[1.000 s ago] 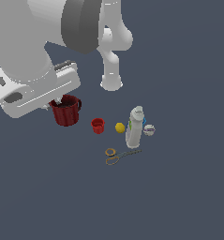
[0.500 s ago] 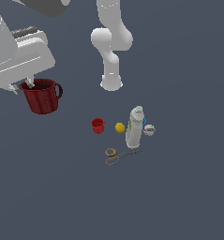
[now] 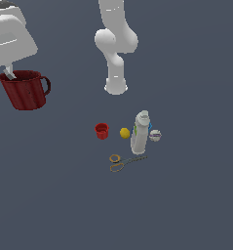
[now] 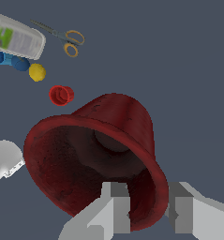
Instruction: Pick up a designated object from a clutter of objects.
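The dark red mug [image 3: 24,91] hangs in the air at the exterior view's left, well above the floor, with its loop handle pointing to the exterior view's right. My gripper [image 3: 6,75] is shut on its rim. In the wrist view the mug [image 4: 108,145] fills the middle, its dark inside showing, and my gripper [image 4: 148,208] pinches the rim with one finger [image 4: 115,206] inside and one outside. The rest of the clutter lies apart from the mug: the small red cup [image 3: 102,131], yellow ball [image 3: 125,133], tall white bottle [image 3: 140,133], small white ball [image 3: 155,135] and yellow-handled scissors [image 3: 120,162].
The arm's white base [image 3: 116,85] stands behind the clutter. In the wrist view the red cup [image 4: 61,95], yellow ball [image 4: 37,72], bottle [image 4: 17,40] and scissors [image 4: 66,37] lie far below the mug on the dark floor.
My gripper has carried the mug up off the floor and towards the exterior view's left. The other objects have not moved.
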`<state>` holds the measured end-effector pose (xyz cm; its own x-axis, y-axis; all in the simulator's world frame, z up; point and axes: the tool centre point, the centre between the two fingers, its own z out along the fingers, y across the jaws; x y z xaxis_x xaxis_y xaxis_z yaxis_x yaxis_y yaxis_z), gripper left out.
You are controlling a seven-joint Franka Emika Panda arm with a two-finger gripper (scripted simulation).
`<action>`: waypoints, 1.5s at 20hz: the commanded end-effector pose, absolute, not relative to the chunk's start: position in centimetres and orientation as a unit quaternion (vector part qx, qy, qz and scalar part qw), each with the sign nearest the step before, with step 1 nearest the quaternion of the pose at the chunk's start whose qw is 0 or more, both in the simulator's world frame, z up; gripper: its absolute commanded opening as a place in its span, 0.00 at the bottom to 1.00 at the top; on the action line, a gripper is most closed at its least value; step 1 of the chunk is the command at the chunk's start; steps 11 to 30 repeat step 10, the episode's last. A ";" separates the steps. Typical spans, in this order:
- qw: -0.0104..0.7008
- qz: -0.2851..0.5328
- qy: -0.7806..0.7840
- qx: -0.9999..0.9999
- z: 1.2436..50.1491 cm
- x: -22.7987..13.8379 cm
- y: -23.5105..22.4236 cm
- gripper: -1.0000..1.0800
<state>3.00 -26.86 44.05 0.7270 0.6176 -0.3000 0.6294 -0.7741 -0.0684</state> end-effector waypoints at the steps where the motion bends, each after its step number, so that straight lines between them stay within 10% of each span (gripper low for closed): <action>1: 0.020 -0.154 0.336 0.929 44.7 3.1 -27.3 0.00; 30: 0.020 -0.154 0.336 0.929 45.4 3.2 -27.8 0.00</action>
